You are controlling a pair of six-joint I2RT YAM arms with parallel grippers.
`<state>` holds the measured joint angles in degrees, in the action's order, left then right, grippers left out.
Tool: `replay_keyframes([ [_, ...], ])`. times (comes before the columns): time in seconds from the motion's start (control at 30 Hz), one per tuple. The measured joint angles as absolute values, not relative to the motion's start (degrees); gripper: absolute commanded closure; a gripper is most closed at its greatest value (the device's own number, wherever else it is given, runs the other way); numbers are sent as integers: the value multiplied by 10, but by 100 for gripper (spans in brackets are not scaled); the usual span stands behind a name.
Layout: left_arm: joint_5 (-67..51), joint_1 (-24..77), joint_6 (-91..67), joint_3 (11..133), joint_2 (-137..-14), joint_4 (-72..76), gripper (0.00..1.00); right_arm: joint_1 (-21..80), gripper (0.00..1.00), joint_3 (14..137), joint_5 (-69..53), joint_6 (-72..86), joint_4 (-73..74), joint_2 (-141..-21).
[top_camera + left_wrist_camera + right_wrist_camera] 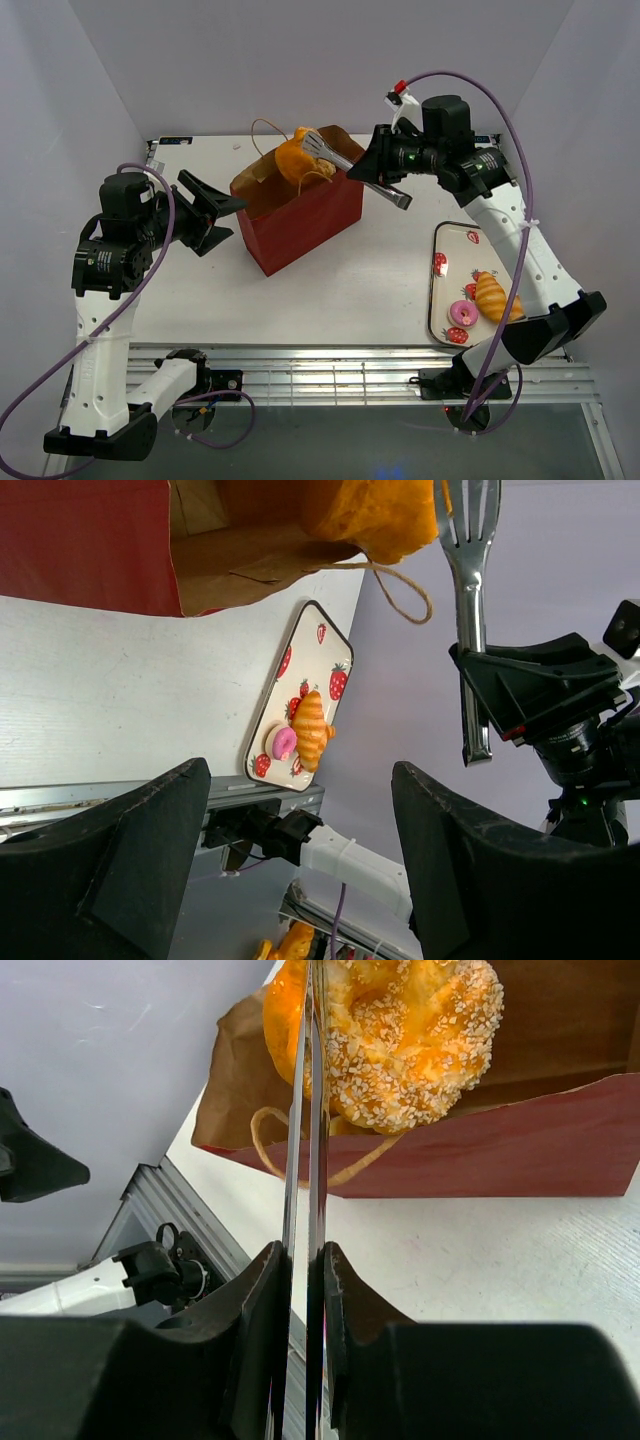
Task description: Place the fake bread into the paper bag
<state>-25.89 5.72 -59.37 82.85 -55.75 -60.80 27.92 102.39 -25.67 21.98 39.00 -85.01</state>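
The red-brown paper bag [300,215] stands open mid-table, also seen in the left wrist view [90,540] and the right wrist view [520,1145]. My right gripper [375,170] [305,1255] is shut on silver tongs [350,165] [470,580]. The tongs pinch an orange seeded bread [293,160] [410,1040] over the bag's mouth. A golden croissant [492,297] [312,730] and a pink doughnut [463,313] [284,744] lie on the strawberry tray [455,262] at the right. My left gripper [235,220] [300,860] is open and empty, just left of the bag.
The bag's tan cord handles [405,590] loop out around its mouth. A metal rail [330,365] runs along the table's near edge, and white walls close in on both sides. A small orange reflection shows below the table edge.
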Motion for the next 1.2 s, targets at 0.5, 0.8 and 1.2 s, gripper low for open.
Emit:
replay_keyframes([
  [0.5,-259,57,-588,828,-558,-608,17,282,56,1030,-232,187,440,-883],
  [0.8,-261,57,-575,828,-568,-608,17,283,53,1042,-226,186,449,-885],
  [1.2,-264,57,-552,829,-581,-608,17,283,53,1102,-199,185,481,-895],
])
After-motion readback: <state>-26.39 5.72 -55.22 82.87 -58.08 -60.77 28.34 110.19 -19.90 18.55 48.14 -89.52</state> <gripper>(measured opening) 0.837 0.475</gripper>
